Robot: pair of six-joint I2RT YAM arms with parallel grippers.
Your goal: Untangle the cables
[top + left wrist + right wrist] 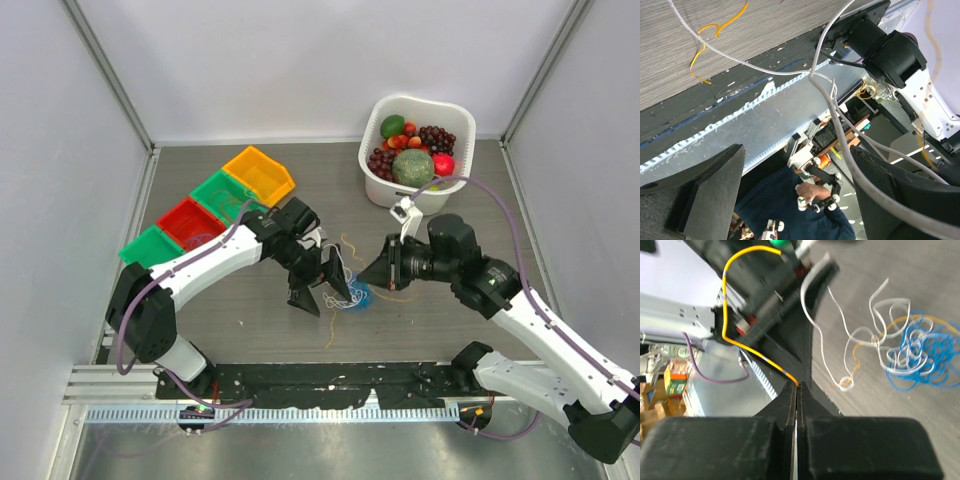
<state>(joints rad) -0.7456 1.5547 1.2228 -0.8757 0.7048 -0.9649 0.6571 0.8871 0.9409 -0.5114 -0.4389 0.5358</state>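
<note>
Three walls of plain white panel (300, 60) close in a grey wood-grain table (250, 335), with a black strip and a toothed metal rail (300, 412) along its near edge. Four bins stand in a slanting row at the far left: green bin (148, 247), red bin (190, 222), a second green one (225, 190) and yellow bin (260, 172). At the far right a white basket (442, 106) holds fruit (412, 167).

The cables (352, 292) lie at the table's middle, between the two claws. The blue cable (925, 357) is a loose bunch on the surface, looped through with the white cable (890, 305).

The left gripper (796, 150) stands released, fingers wide apart, and a strand of white cable crosses the gap and drapes over one finger (900, 195). The right gripper (797, 390) is clenched on the yellow cable (735, 345), which rises from its tips to the upper left, in front of the left arm.
</note>
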